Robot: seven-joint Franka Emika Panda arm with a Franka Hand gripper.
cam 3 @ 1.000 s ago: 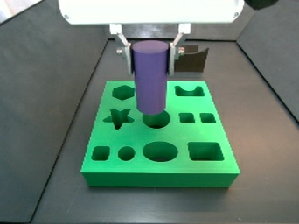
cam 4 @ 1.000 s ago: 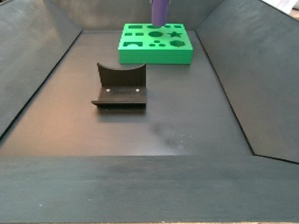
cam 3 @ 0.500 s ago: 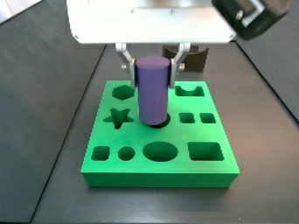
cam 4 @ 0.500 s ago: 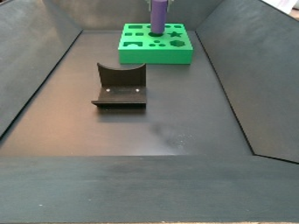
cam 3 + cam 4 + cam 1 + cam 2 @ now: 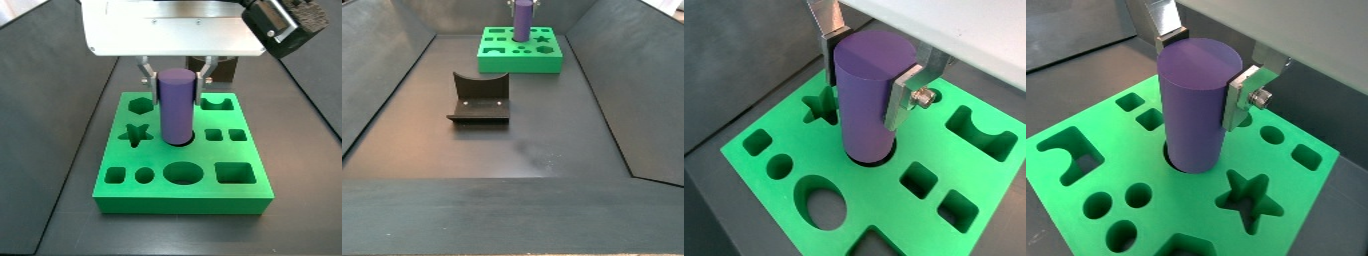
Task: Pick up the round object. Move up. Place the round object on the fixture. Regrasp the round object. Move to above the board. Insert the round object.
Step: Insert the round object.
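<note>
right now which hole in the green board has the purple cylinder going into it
The round hole at the board's centre, beside the star cutout: the round object, held upright by the gripper, enters it.

One round object (image 5: 177, 105), one board (image 5: 187, 190), one fixture (image 5: 478, 98), one end effector (image 5: 174, 70).

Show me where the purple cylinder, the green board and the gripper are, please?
round object (image 5: 175, 105): side view, middle of its purple side.
board (image 5: 187, 199): side view, its green front wall.
gripper (image 5: 869, 68): wrist view, between the silver fingers clamping the cylinder over the board.
</note>
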